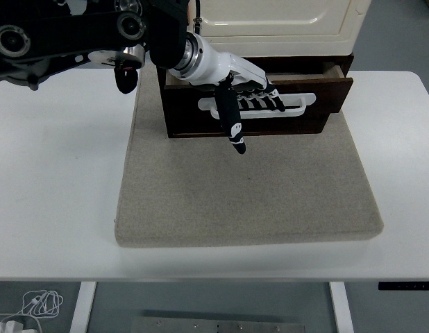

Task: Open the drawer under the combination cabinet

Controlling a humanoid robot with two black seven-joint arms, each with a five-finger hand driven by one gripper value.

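So the left hand comes in from the upper left on a chunky black arm and it's got its four fingers hooked through the slot of the white handle on the drawer. Fingers are curled into that handle, gripping it, while the thumb hangs straight down in front of the drawer face, pointing at the mat, not touching the handle as far as I can tell.

The drawer is dark brown wood and sits right behind and under the hand's fingers. It's slid partway out: on the side away from the wrist, its front corner sticks out past the brown frame and you can see a sliver of the lighter inside edge there. Directly above the hand and drawer is the cream-colored cabinet, sitting on top of the brown base.

Below the thumb tip, the whole unit rests on the far end of a beige felt mat, which stretches from the hand toward the near edge of the white bench. Way down past the bench edge, off to the wrist side, there's a tangle of white cable on the floor.

Right hand doesn't show up anywhere.
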